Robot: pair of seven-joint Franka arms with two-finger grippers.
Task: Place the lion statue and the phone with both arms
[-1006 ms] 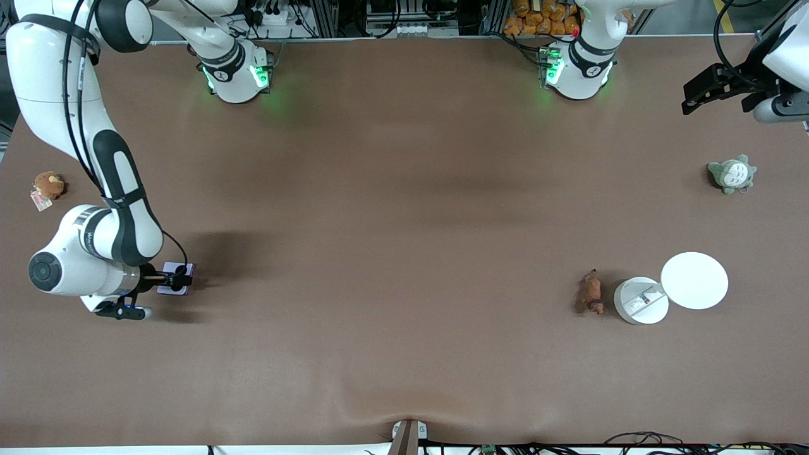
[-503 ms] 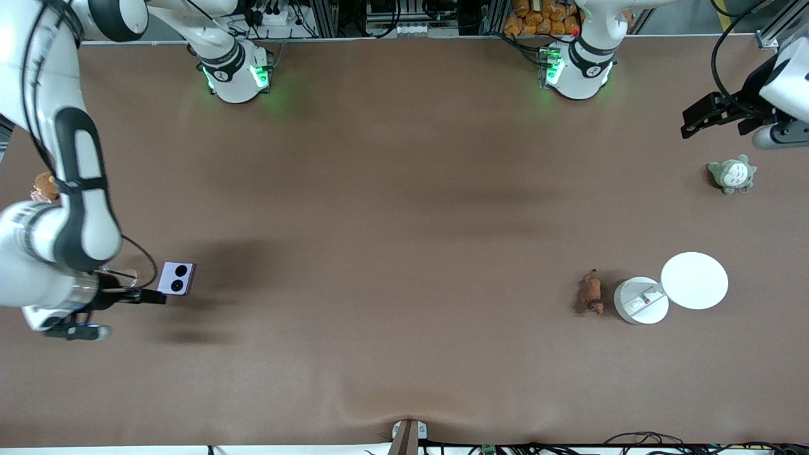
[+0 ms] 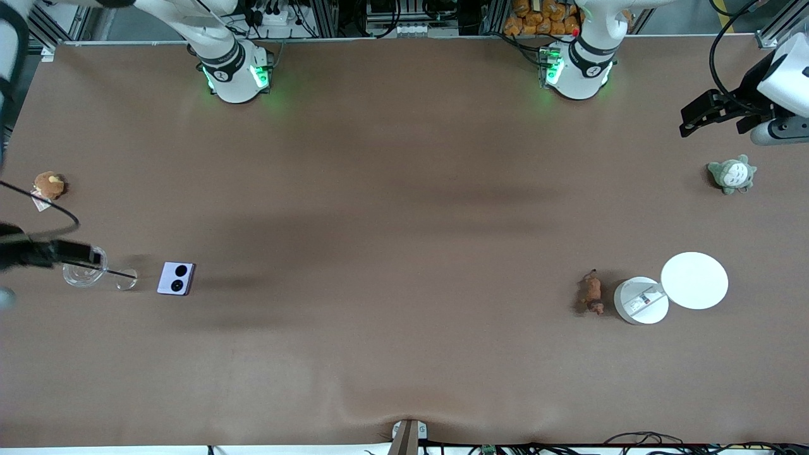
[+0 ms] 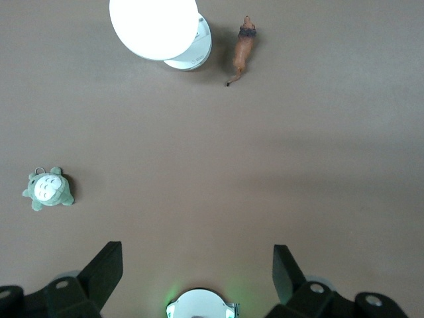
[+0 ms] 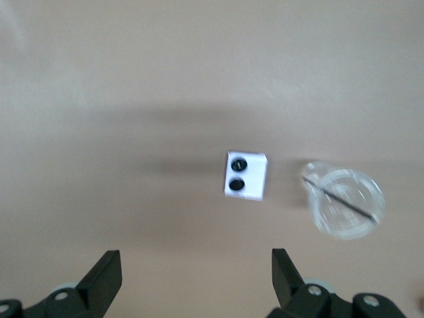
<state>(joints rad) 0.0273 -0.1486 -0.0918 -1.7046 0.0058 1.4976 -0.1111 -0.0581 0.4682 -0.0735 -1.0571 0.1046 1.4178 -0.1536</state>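
Note:
The lavender phone [image 3: 176, 278] [image 5: 245, 175] lies flat on the brown table toward the right arm's end, its two black lenses up. My right gripper [image 5: 195, 265] hangs high above it, open and empty; in the front view only a dark part of it [image 3: 63, 253] shows at the edge, over a glass dish. The reddish-brown lion statue [image 3: 592, 294] [image 4: 244, 53] lies toward the left arm's end, beside a white round base. My left gripper [image 3: 698, 114] [image 4: 197, 262] waits open and empty, high over the table's end near its arm's base.
A clear glass dish [image 3: 82, 273] [image 5: 344, 202] with a thin rod stands beside the phone. A brown plush [image 3: 48, 184] lies farther back. A white round base [image 3: 641, 301] and white disc [image 3: 694, 280] sit by the lion. A grey-green plush [image 3: 732, 174] [image 4: 48, 189] lies below the left gripper.
My right gripper has come off the phone, risen and pulled back toward its end of the table; the phone stays where it lay. The left gripper has shifted only slightly.

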